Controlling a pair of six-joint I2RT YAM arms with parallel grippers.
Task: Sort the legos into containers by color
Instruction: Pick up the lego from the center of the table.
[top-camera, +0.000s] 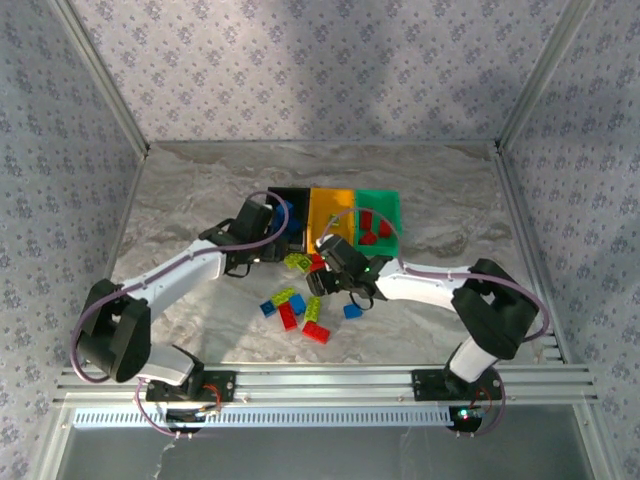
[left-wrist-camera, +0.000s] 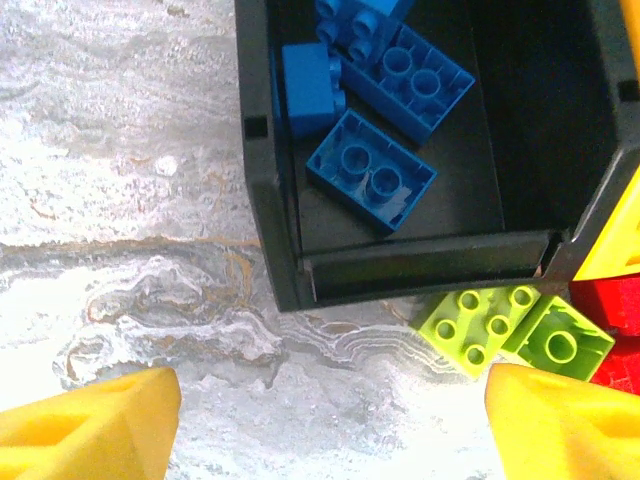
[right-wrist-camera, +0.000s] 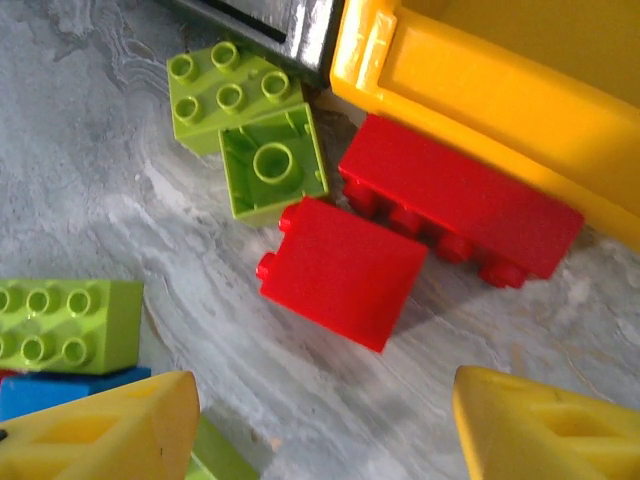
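Note:
Three bins stand in a row at mid-table: black (top-camera: 290, 208), orange-yellow (top-camera: 330, 212) and green (top-camera: 380, 212). The black bin (left-wrist-camera: 285, 250) holds several blue legos (left-wrist-camera: 372, 182). Red legos (top-camera: 370, 232) lie in the green bin. My left gripper (top-camera: 268, 250) (left-wrist-camera: 330, 425) hangs open over bare table just before the black bin's near corner, with two lime legos (left-wrist-camera: 478, 322) to its right. My right gripper (top-camera: 325, 280) (right-wrist-camera: 325, 430) is open, just short of a red lego (right-wrist-camera: 340, 272). A longer red lego (right-wrist-camera: 460, 205) rests against the orange-yellow bin (right-wrist-camera: 480, 95).
More loose legos lie nearer the arm bases: lime (top-camera: 283, 296), blue (top-camera: 268, 308), red (top-camera: 316, 332) and blue (top-camera: 352, 311). Beside my right gripper's left finger sit a lime lego (right-wrist-camera: 65, 325) and a blue one (right-wrist-camera: 60, 390). Patterned walls enclose the table.

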